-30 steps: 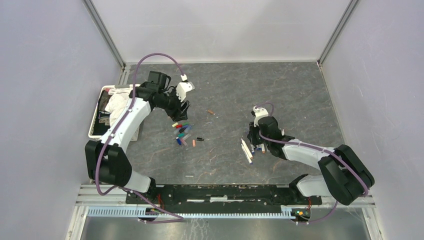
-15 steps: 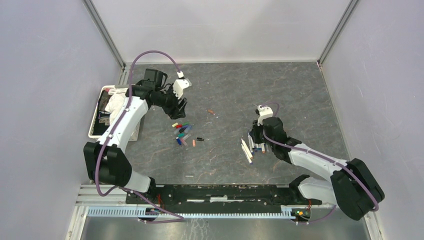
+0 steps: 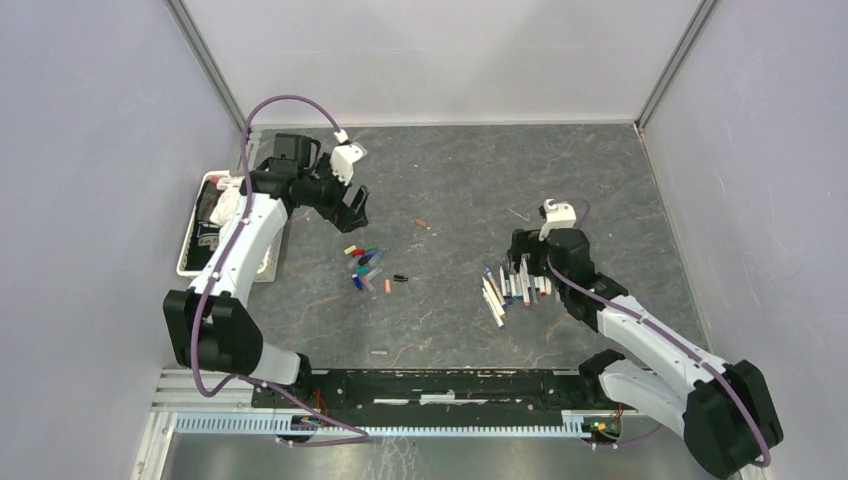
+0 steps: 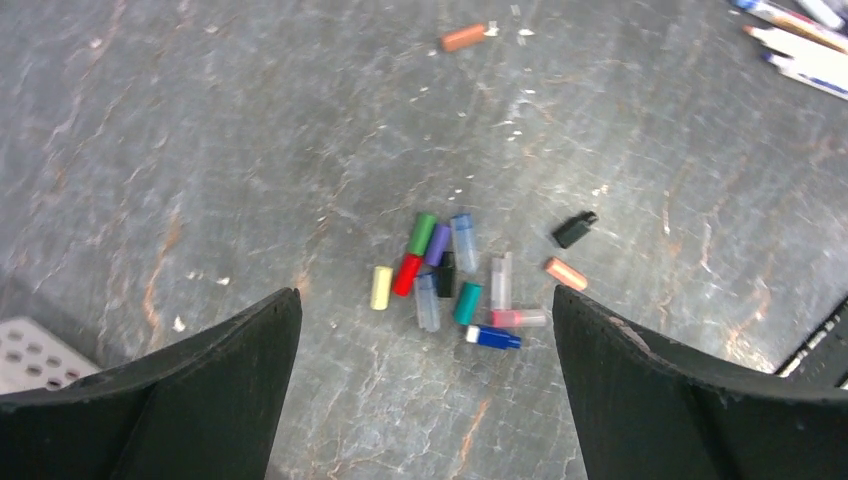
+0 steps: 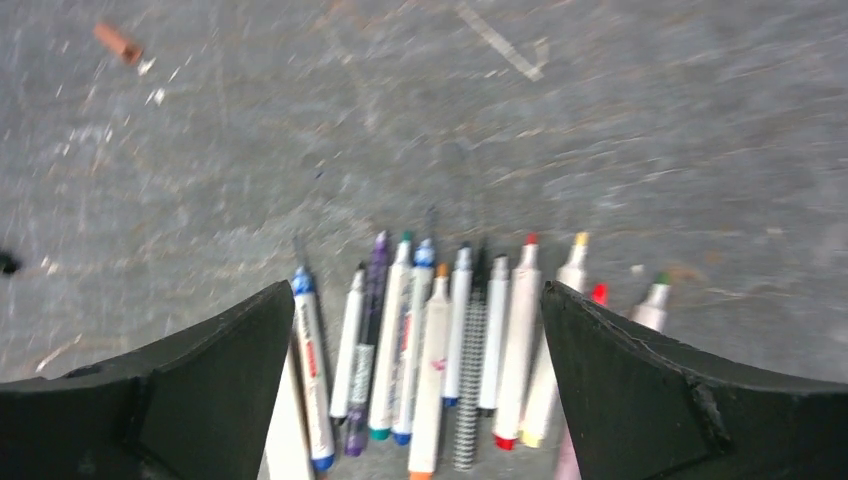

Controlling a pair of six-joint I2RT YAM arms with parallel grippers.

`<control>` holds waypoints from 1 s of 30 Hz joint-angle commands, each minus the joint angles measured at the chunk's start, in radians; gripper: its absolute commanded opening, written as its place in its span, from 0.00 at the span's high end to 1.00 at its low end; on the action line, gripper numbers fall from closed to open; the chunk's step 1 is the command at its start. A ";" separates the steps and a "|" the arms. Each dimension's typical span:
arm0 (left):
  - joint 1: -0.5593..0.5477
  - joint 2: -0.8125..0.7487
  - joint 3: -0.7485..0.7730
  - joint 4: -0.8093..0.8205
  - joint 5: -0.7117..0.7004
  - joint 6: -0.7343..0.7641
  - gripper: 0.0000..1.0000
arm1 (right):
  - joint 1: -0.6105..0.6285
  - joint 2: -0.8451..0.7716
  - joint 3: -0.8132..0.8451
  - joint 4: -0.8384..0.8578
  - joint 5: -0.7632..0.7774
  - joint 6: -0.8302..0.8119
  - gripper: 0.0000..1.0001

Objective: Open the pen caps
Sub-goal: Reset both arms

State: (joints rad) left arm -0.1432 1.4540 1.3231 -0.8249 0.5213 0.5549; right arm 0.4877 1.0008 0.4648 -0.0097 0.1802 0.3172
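Both end effectors stand with their jaws spread wide and nothing between them. From where I stand, the left end effector (image 3: 352, 208) hangs above the grey tabletop (image 3: 450, 170), clear of everything. The pen caps (image 4: 446, 280) lie loose below it, and its own camera sees them between its two fingers.

I count eleven caps huddled together, most of them touching a neighbour: one yellow, one red, one green, one purple, one black, one teal, one pink, one dark blue and three pale or clear ones. Two more sit just off that huddle, on the side toward the right arm: a black cap (image 4: 574, 229) and an orange cap (image 4: 565, 273). A third stray, a brown-orange cap (image 4: 464, 38), lies well apart, farther out ahead of the left end effector. That makes fourteen in all.

The right end effector (image 3: 527, 262) hovers right over the pens (image 5: 430, 350), touching none of them. They lie flat, side by side in a tight row that runs from one finger to the other, their bare coloured tips pointing away from it. I make out about thirteen pens; the view from that wrist is blurred, so I cannot be sure of the count. The pens at either end of the row are partly hidden by the fingers.

Behind the left end effector, beside its arm, sits one white tray (image 3: 188, 250) with something white crumpled inside.
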 commanded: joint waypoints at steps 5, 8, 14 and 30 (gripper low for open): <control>0.049 -0.080 -0.242 0.470 -0.282 -0.341 0.00 | -0.054 -0.060 0.062 -0.069 0.525 -0.015 0.02; 0.049 -0.097 -0.402 0.690 -0.371 -0.395 0.00 | -0.055 -0.072 -0.082 0.190 0.764 -0.159 0.02; 0.050 -0.032 -0.546 0.946 -0.376 -0.443 0.00 | -0.117 -0.074 -0.383 0.744 0.901 -0.300 0.02; 0.051 0.008 -0.895 1.585 -0.428 -0.432 0.01 | -0.234 0.217 -0.501 1.203 0.759 -0.407 0.02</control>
State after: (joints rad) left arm -0.0956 1.4658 0.4873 0.4866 0.1066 0.1104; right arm 0.2672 1.1606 0.0261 0.9501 0.9855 -0.0307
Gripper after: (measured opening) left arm 0.994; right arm 0.982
